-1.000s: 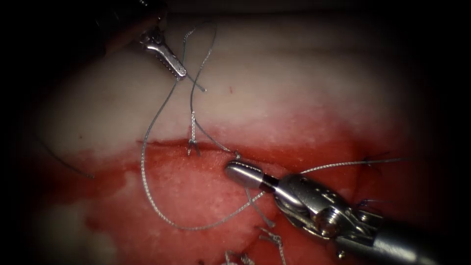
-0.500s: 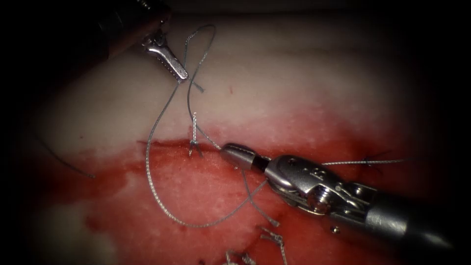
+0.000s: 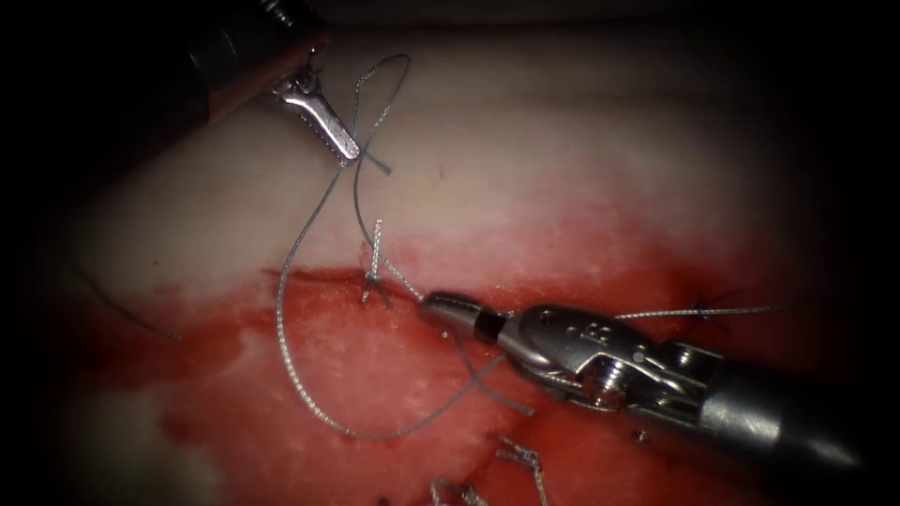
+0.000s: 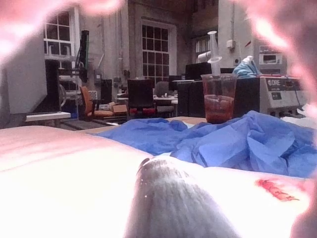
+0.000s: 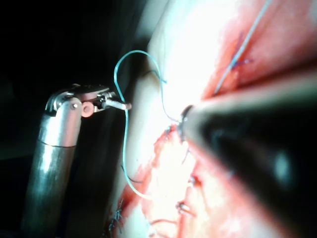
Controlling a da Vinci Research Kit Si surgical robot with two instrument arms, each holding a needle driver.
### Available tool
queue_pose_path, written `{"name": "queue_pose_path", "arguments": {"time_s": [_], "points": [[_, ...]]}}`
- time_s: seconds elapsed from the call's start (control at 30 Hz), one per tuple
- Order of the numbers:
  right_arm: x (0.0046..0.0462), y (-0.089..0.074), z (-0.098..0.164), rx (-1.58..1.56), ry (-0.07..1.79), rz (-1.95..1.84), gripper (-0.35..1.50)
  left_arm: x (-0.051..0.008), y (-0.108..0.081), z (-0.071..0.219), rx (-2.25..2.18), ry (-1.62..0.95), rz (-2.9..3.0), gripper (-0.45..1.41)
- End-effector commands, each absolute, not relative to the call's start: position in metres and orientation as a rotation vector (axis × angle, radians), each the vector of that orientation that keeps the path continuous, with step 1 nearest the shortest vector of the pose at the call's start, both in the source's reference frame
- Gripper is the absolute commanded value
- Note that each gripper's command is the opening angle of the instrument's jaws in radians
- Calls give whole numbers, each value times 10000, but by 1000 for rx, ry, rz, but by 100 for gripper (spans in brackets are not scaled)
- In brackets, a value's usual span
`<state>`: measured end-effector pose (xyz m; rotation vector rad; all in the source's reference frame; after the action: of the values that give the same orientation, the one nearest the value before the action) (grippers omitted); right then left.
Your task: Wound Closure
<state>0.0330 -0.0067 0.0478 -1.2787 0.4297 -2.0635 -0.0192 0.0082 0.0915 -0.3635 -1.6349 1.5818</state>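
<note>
The tissue (image 3: 562,159) is pale above and red below a cut (image 3: 581,292) that runs across the endoscope view. A knotted stitch (image 3: 374,272) crosses the cut left of centre. My left tool (image 3: 347,150) hangs over the pale tissue, jaws shut on the thread (image 3: 291,281), which loops widely below the cut. My right tool (image 3: 433,304) lies along the cut just right of the stitch, its jaws shut on a thread strand coming down from the upper loop. Neither tool holds a needle. In the right wrist view the left tool (image 5: 124,105) grips the thread (image 5: 125,148) well to the left of my right jaw tip (image 5: 185,119).
An older stitch (image 3: 708,309) sits on the cut at the right. Cut thread ends (image 3: 516,457) lie on the red tissue near the bottom, and a loose strand (image 3: 122,314) at the left. In the left wrist view, blue cloth (image 4: 237,144) and a cup (image 4: 218,99) stand beyond the tissue.
My right tool has slid left and up along the cut to just beside the stitch. The strand to its tip has shortened. The left tool has barely moved.
</note>
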Motion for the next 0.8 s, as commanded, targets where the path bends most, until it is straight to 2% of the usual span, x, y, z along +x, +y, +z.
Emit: {"name": "queue_pose_path", "arguments": {"time_s": [0.03, 0.13, 0.2, 0.23, 0.33, 0.5, 0.6, 0.63, 0.67, 0.8], "points": [[338, -56, 471, -1289, 428, -2059, -35, -192, 96, 905, -375, -1628, 1586, -45], [338, -56, 470, -1295, 439, -2072, -35, -192, 96, 904, -370, -1625, 1593, -45], [338, -55, 470, -1318, 564, -2102, -35, -193, 96, 903, -360, -1621, 1596, -45], [338, -53, 472, -1339, 693, -2162, -35, -193, 96, 903, -351, -1619, 1596, -45], [338, -52, 473, -1352, 741, -2204, -35, -193, 96, 902, -342, -1617, 1597, -45], [333, -45, 461, -1413, 494, -2165, -35, -193, 95, 900, -347, -1620, 1593, -45], [326, -35, 445, -1501, 207, -2103, -35, -193, 97, 899, -362, -1633, 1571, -45], [326, -35, 445, -1501, 207, -2103, -35, -193, 97, 899, -362, -1633, 1571, -45], [318, -26, 430, -1527, 29, -2025, -35, -192, 99, 899, -360, -1630, 1574, -45], [295, -8, 397, -1603, -62, -1870, -35, -191, 101, 900, -375, -1641, 1553, -45]]}}
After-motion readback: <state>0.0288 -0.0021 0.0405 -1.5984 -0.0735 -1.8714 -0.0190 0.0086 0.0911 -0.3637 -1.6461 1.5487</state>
